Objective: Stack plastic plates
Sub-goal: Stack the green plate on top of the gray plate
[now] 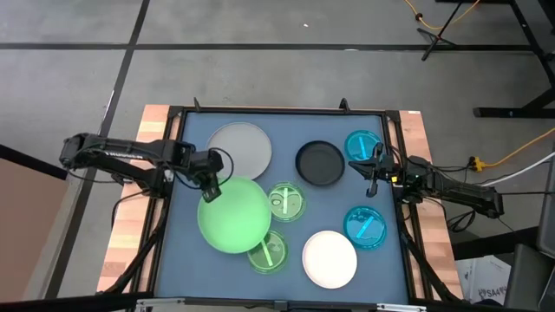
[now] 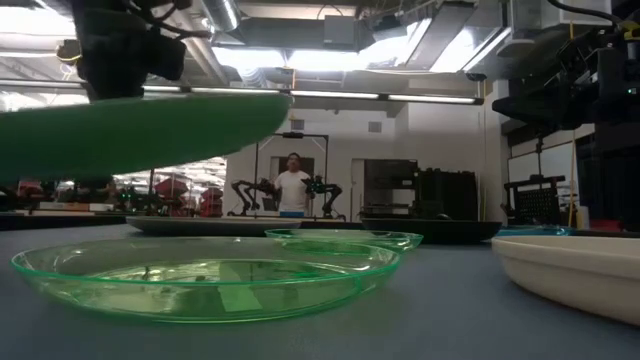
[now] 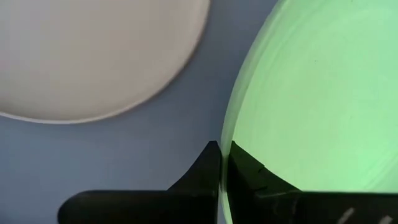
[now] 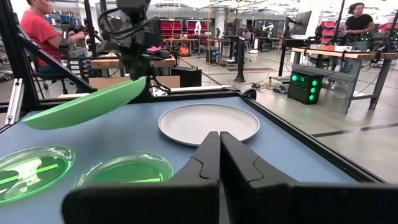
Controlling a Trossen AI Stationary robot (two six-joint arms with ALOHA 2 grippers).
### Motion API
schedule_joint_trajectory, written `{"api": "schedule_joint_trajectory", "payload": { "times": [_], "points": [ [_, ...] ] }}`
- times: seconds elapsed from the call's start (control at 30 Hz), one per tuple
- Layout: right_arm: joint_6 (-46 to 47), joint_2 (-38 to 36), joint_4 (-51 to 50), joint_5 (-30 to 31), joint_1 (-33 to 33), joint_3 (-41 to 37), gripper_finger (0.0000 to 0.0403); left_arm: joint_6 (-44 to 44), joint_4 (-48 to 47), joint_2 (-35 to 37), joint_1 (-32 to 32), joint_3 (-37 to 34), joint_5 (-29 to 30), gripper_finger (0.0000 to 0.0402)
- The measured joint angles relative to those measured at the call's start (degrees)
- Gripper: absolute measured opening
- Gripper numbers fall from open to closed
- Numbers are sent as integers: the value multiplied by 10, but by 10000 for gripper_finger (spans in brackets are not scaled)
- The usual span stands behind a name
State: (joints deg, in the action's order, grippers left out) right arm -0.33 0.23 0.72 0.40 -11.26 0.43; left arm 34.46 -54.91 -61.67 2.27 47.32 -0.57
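Note:
My left gripper (image 1: 211, 185) is shut on the large light green plate (image 1: 234, 214), which hangs in the air over the table's left part and shows raised in the low view (image 2: 140, 125) and in the right wrist view (image 4: 87, 102). The large grey plate (image 1: 239, 146) lies flat at the far left. The black plate (image 1: 320, 162) lies far of centre, the white plate (image 1: 329, 258) near right. Two small green plates (image 1: 285, 201) (image 1: 268, 252) lie by the green plate; two cyan plates (image 1: 362, 144) (image 1: 366, 227) lie on the right. My right gripper (image 1: 373, 180) is shut and hovers at the right edge. My left gripper pinches the light green plate's rim (image 3: 225, 168) on its far-left side, one finger (image 3: 202, 171) outside and one finger (image 3: 249, 168) over the plate's inner face. It comes from the table's left. The plate is lifted clear and tilted, its far-left side higher.
A raised dark frame (image 1: 277, 110) runs around the blue mat. Wooden table edges (image 1: 130, 217) show on either side. People stand and sit in the room beyond the table. Bare mat lies between the grey and black plates.

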Motion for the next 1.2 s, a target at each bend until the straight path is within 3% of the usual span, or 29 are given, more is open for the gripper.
{"api": "schedule_joint_trajectory", "payload": {
  "times": [1.2],
  "points": [
    [0, 0, 0, 0, 0, 0, 1, -6, 62, 0, 411, 1, -6, 0]
  ]
}}
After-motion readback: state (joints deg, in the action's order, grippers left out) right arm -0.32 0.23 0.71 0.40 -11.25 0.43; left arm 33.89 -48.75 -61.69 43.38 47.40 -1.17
